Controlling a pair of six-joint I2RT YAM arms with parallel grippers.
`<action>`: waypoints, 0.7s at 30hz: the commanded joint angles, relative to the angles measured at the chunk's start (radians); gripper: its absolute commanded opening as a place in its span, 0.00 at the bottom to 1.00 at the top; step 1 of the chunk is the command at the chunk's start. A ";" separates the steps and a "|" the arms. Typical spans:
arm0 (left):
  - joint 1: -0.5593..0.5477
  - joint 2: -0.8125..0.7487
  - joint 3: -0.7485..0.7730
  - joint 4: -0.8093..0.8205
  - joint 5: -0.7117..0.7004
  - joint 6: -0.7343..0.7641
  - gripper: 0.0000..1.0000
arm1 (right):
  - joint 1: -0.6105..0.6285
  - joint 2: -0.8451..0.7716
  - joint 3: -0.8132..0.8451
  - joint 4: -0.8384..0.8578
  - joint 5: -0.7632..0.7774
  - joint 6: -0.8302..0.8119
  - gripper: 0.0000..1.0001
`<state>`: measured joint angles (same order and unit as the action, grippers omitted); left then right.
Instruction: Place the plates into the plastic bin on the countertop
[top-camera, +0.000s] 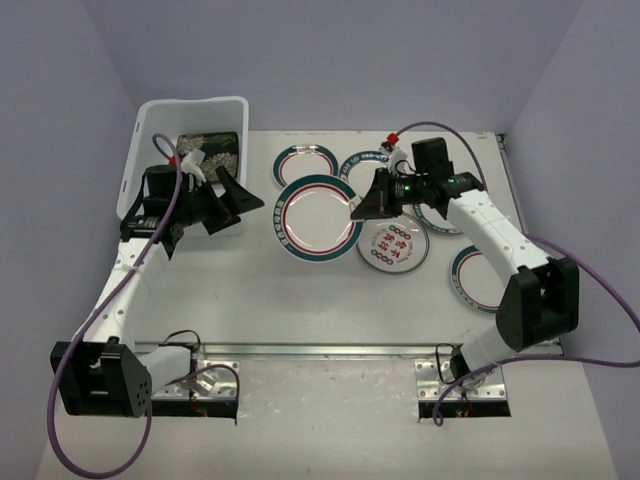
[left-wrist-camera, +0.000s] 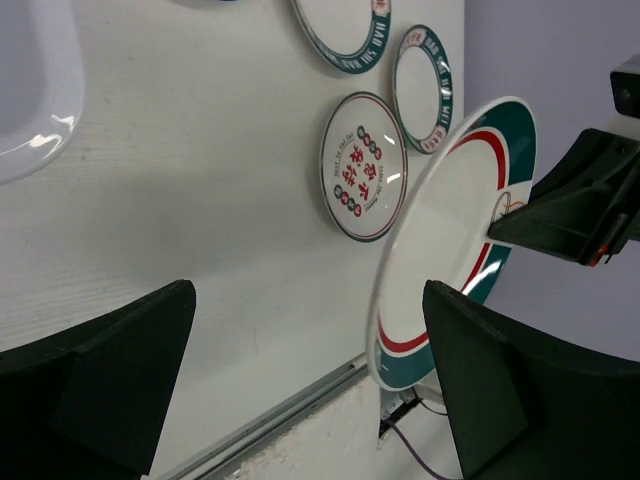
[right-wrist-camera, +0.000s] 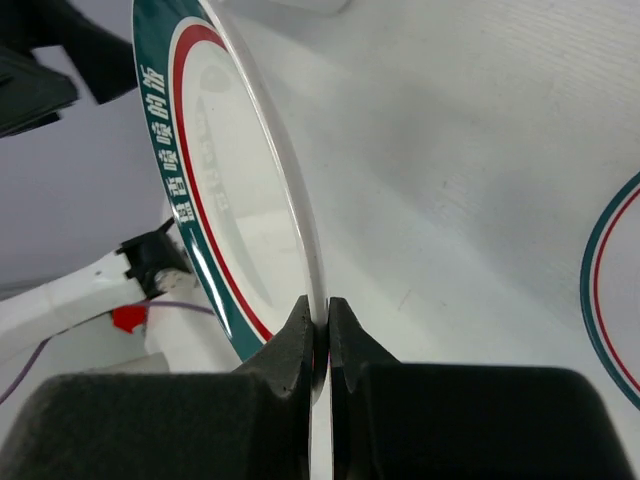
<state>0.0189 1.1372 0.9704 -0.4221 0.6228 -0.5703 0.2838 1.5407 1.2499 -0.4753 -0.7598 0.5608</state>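
While the right arm folds up from its base and stretches left across the countertop (top-camera: 250, 300), the right gripper (top-camera: 356, 208) pinches the right rim of a large plate (top-camera: 318, 215) with a teal and red rim, which sits between the plastic bin (top-camera: 190, 105) and the other round plates. The left arm rises along the table's left side and bends right, so the left gripper (top-camera: 228, 205) hangs just beside the bin's near corner with its fingers spread wide, holding nothing. From above the large plate looks flat, but the left wrist camera shows it tilted steeply on edge. The right wrist camera shows both fingertips (right-wrist-camera: 300, 335) pressed together on the thin rim. Only the overhead view shows a black square plate (top-camera: 215, 150) lying inside the bin.
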 joint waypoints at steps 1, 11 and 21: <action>-0.007 0.038 0.014 0.181 0.217 0.036 0.87 | -0.029 -0.007 0.052 0.027 -0.260 0.028 0.00; -0.089 0.110 0.030 0.359 0.327 -0.071 0.60 | -0.020 0.005 0.039 0.196 -0.283 0.168 0.00; -0.111 0.145 0.116 0.235 0.073 -0.069 1.00 | -0.011 0.038 0.138 -0.047 -0.063 -0.039 0.00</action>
<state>-0.0768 1.2940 0.9898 -0.1546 0.8463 -0.6420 0.2701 1.5845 1.3425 -0.4306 -0.9576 0.6446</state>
